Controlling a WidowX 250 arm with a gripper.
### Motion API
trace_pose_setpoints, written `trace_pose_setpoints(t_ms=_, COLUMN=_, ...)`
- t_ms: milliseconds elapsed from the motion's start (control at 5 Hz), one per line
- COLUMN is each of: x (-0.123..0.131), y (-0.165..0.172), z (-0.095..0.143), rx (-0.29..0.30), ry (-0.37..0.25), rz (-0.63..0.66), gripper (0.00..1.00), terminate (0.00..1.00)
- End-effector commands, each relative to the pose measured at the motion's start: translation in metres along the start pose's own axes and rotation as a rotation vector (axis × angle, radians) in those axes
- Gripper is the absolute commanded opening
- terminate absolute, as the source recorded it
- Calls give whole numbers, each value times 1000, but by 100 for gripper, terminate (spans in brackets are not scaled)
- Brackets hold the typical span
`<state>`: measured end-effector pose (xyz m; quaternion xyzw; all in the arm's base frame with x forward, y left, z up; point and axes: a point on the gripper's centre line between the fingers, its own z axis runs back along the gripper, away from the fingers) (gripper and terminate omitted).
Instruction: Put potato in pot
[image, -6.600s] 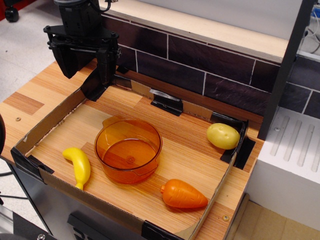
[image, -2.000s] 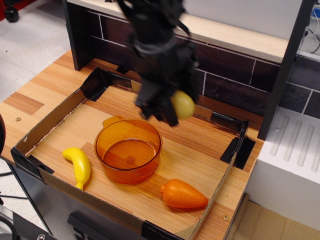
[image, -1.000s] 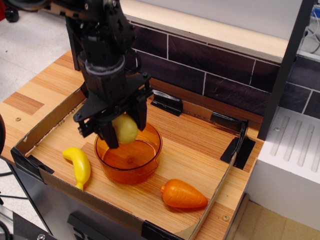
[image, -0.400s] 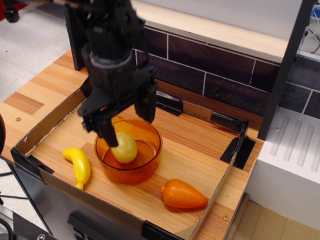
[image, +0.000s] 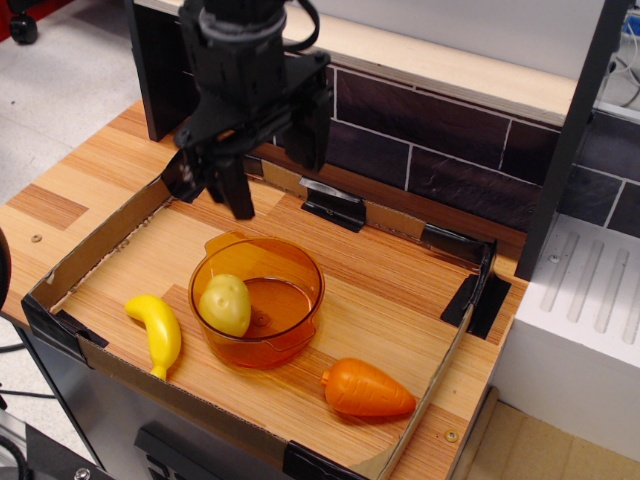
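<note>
The potato (image: 225, 305) sits inside the orange pot (image: 258, 301), leaning on its left wall. It looks light, hard and smooth, so it could slip; grab its fat middle. The claw (image: 272, 165) hangs above, wide and empty.

Potato (image: 225, 305) sits inside the pot (image: 290, 330), against its left wall, w/ dimples facing up. Pot stands upright on the wood board (image: 390, 300), handle tab at back left. Gripper (image: 272, 170) hangs above & behind the pot, jaws spread apart, nothing between them, clear of the pot rim. Banana (image: 157, 333) lies just left of the pot, not touching it. Carrot (image: 366, 390) lies to the front right of the pot, near but apart. Low cardboard wall (image: 95, 245) w/ black corner clips rings the board. Dark brick wall (image: 420, 150) at back.
</note>
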<state>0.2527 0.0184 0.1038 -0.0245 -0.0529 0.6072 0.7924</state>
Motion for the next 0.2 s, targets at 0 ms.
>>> trace_pose_setpoints(t_ms=0, x=11, y=-14, z=12, rx=-31, ry=-14, rz=12, gripper=100, terminate=100)
